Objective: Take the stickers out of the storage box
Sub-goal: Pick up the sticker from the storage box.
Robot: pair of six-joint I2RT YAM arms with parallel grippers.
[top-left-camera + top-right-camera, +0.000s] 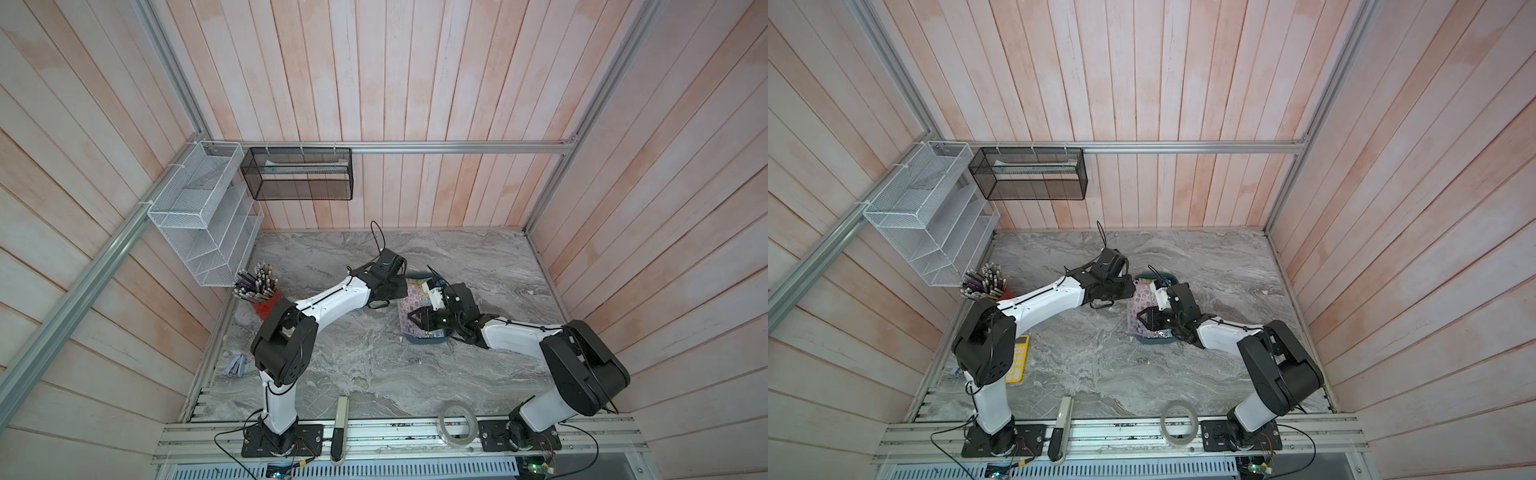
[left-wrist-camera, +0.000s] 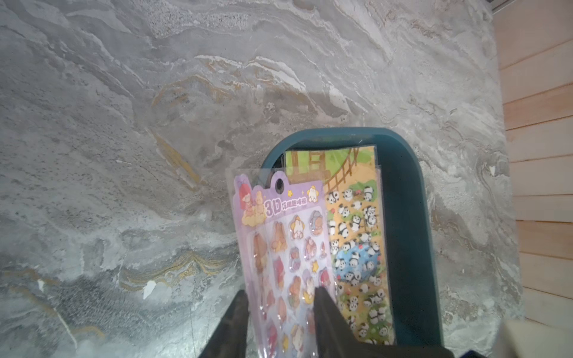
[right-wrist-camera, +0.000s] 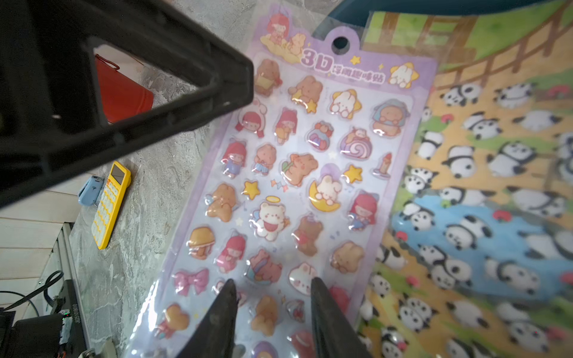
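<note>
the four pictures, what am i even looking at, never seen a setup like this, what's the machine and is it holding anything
It's a robot: a left arm and a right arm bolted at a marble-look table. The two wide pictures come from two cameras overhead; the close-ups from cameras on each wrist. Mid-table sits a teal storage box of stickers: a purple sheet lies askew over a panda sheet. The left arm's fingers and the right arm's fingers stand apart over the purple sheet, so nothing looks gripped. Elsewhere: a pot of pens and a tape roll.
</note>
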